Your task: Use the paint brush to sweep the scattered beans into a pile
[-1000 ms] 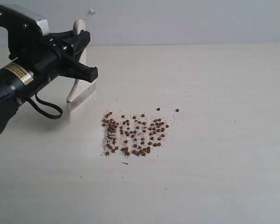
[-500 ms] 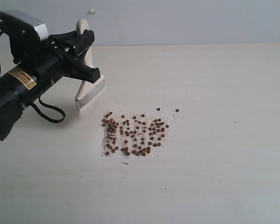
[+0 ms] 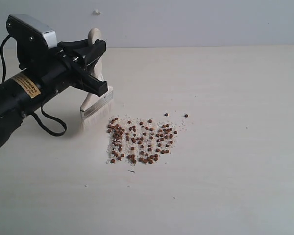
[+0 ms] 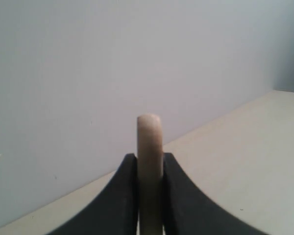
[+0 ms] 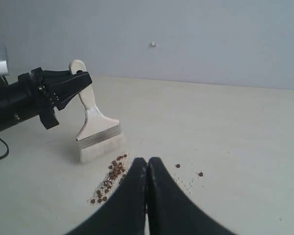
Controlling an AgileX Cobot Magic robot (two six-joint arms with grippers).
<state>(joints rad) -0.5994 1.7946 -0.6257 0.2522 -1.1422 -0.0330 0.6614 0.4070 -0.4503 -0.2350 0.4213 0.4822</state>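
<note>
Small, round reddish-brown beans (image 3: 142,141), mixed with fine whitish grit, lie scattered in a loose squarish patch near the middle of the smooth pale table (image 3: 235,88). Just left of the patch's far corner the flat paint brush (image 3: 97,104) stands tilted, with its white bristles down and a silver ferrule above them. The left gripper (image 3: 98,66) clamps the rounded wooden handle between its black jaws. The right gripper (image 5: 147,165) has its jaws pressed together and holds nothing.

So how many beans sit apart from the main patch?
2 stray beans: one just beyond the patch's far right end, the other further right. More may be hidden behind the arm.
</note>
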